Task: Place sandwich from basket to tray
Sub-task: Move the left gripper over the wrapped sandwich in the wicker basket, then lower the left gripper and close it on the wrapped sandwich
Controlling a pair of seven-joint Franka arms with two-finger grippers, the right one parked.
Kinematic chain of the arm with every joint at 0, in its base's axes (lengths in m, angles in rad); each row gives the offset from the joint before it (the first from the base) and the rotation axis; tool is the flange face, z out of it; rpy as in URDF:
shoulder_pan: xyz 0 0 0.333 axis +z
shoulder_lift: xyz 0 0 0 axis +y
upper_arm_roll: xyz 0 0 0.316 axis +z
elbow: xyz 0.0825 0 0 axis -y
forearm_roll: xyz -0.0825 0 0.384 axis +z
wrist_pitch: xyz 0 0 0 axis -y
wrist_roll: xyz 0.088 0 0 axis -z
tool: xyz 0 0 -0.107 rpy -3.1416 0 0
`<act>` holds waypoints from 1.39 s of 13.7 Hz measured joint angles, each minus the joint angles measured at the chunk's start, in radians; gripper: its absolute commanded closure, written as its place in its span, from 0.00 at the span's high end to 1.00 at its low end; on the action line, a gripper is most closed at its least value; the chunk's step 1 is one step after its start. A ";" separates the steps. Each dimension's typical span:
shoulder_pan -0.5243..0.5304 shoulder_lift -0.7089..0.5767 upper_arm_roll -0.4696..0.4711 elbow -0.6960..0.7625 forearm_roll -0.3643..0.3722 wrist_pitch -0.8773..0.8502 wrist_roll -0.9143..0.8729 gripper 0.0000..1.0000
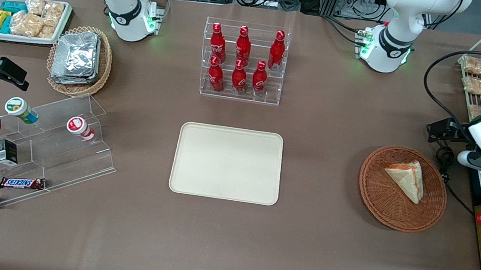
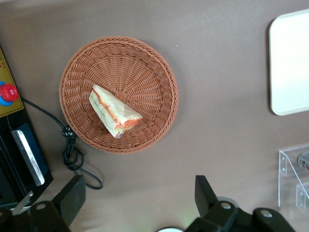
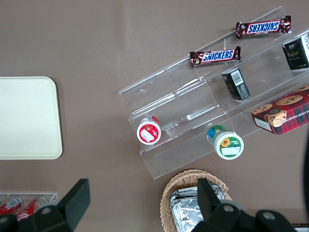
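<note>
Brown table (image 1: 310, 242): sandwich (image 2: 115, 111) in basket (image 2: 154, 77), jaws (image 2: 140, 195) apart.

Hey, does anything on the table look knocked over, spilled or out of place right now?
Nothing stands out. The sandwich lies whole in the basket, the tray sits flat, and the open gripper hangs above the table beside the basket.

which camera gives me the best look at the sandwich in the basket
The left wrist view: the open gripper hangs above the table beside the basket, showing the sandwich and its orange-green filling unobstructed. The front view shows it smaller. The right wrist view misses it.
</note>
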 measured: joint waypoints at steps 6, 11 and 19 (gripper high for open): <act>0.001 0.093 0.002 0.137 -0.002 -0.115 -0.039 1.00; 0.005 0.097 0.010 0.001 0.000 0.020 -0.410 1.00; 0.082 0.002 0.016 -0.600 -0.003 0.701 -0.692 1.00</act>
